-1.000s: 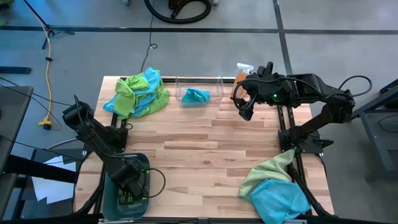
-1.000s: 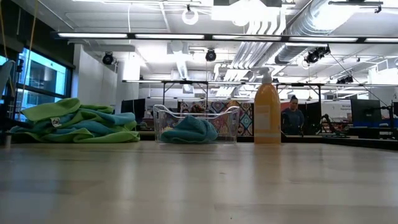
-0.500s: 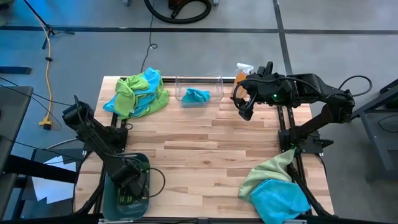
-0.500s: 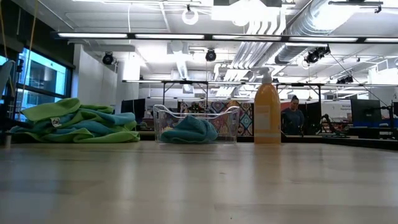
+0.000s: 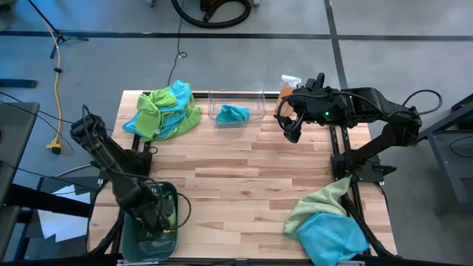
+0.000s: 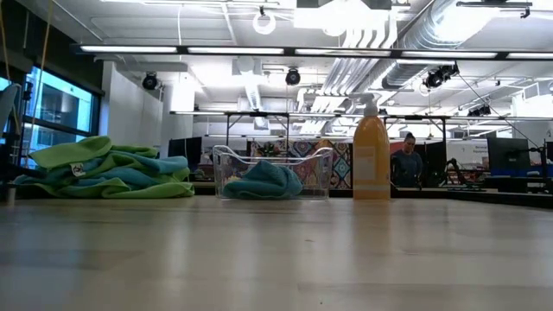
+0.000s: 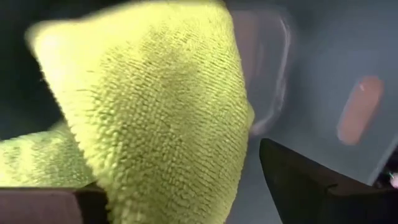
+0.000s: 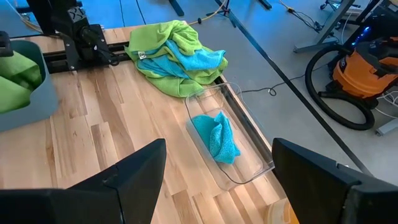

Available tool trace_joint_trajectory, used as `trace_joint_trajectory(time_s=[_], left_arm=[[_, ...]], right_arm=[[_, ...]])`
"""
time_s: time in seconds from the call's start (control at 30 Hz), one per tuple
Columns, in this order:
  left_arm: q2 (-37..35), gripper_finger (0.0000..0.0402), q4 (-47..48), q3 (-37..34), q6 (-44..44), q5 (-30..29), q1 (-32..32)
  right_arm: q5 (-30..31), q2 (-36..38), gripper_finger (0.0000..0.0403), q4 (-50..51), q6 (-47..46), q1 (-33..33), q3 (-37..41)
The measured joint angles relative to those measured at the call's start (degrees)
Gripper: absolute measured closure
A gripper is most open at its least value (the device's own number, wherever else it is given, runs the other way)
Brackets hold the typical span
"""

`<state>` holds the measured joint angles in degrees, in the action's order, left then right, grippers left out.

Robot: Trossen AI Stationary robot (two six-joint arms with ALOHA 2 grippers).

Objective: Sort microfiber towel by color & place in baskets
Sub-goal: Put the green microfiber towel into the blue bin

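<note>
Left arm bent down into the teal bin, right arm hovering by the clear bin.

Left gripper [image 5: 157, 220], lower left of the high view, points into the teal bin [image 5: 131, 235], fingers spread around a green towel [image 7: 155, 118]. Right gripper [image 5: 290, 125], upper right, hangs wide and empty beside the clear bin [image 5: 236, 109] holding a blue towel [image 5: 232, 113]. Towel piles [image 5: 164, 109] lie upper left and lower right.

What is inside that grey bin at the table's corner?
A lime green cloth lies in the grey bin. From above, the left pincer, open, hangs over it and covers most of the inside, so whether more cloths lie beneath cannot be seen.
</note>
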<state>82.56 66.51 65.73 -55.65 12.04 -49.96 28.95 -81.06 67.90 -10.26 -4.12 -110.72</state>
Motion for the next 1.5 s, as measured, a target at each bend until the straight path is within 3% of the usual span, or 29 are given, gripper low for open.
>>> trace_joint_trajectory(time_s=[0.2, 0.43, 0.6, 0.7, 0.9, 1.17, 1.37, 1.5], left_arm=[[-0.1, 0.0171, 0.17, 0.0, -1.64, -5.29, -3.37], [0.7, 0.0171, 0.17, 0.0, -12.29, -13.3, -9.29], [2.63, 0.0172, 0.37, 0.0, -7.21, -13.84, -11.11], [2.6, 0.0175, 3.07, 0.73, -0.61, -15.95, -10.21], [2.56, 0.0176, 13.63, 5.21, 2.33, -28.03, -8.84], [2.56, 0.0177, 16.62, 10.6, 2.15, -30.26, -8.81], [2.19, 0.0177, 22.65, 19.84, 0.41, -37.8, -5.01], [-0.81, 0.0177, 23.31, 26.49, 0.68, -46.55, 0.32]], right_arm=[[0.0, 0.0, 0.0111, 0.01, -0.22, 0.01, 0.0], [0.0, 0.0, 0.0111, 0.0, -0.21, 0.01, 0.0], [0.0, 0.0, 0.0111, 0.02, -0.2, 0.0, 0.0], [0.01, 0.0, 0.0111, 0.0, -0.2, 0.02, 0.0], [0.02, 0.0, 0.0111, -0.04, -0.91, 0.43, -0.02], [0.02, 0.0, 0.0111, -0.2, -1.29, 0.87, -0.02], [0.02, 0.0, 0.0111, -1.99, -1.11, 0.87, -0.02], [0.0, 0.0, 0.0111, -3.03, -0.2, 1.18, -0.02]])
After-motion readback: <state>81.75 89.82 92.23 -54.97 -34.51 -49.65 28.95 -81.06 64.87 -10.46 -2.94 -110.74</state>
